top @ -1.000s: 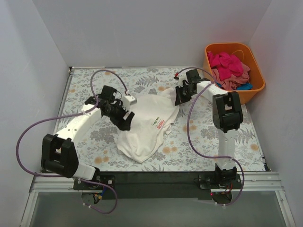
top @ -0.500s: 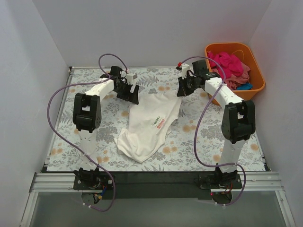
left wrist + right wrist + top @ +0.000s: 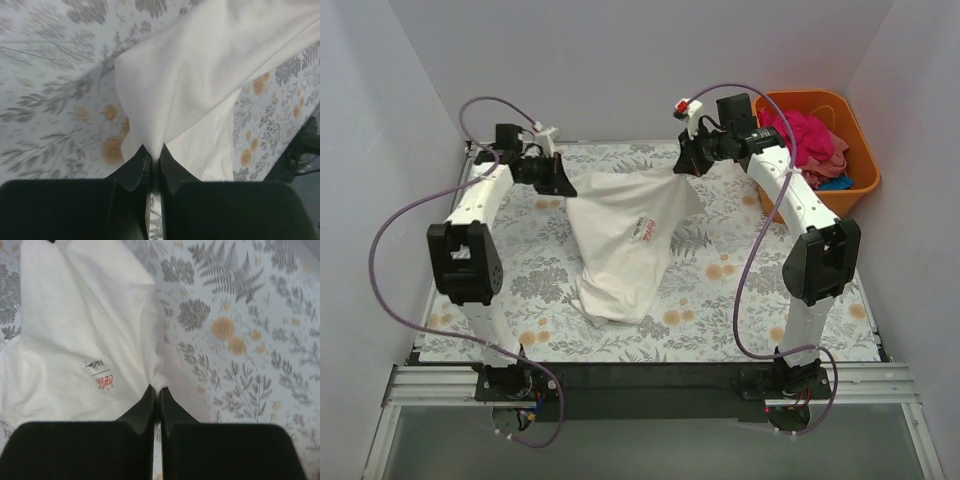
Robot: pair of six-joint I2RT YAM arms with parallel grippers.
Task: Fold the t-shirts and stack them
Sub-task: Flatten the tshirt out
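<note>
A white t-shirt (image 3: pixel 625 240) with a small red chest logo (image 3: pixel 644 226) hangs stretched between both grippers above the floral table, its lower part draped down onto the cloth. My left gripper (image 3: pixel 560 186) is shut on the shirt's left upper corner; in the left wrist view the fabric (image 3: pixel 200 65) is pinched at the gripper (image 3: pixel 154 151). My right gripper (image 3: pixel 686 166) is shut on the right upper corner; the right wrist view shows the shirt (image 3: pixel 85 330) bunched at the gripper (image 3: pixel 158 389) and its logo open to the left. More t-shirts, magenta and pink (image 3: pixel 805 135), lie in the tub.
An orange plastic tub (image 3: pixel 855 185) stands at the back right corner, against the right wall. The floral tablecloth (image 3: pixel 740 280) covers the table. White walls close in on the left, back and right. Purple cables loop off both arms.
The left gripper has closed on the shirt's left corner. Both arms rose and moved back, lifting and spreading the shirt's upper edge.
</note>
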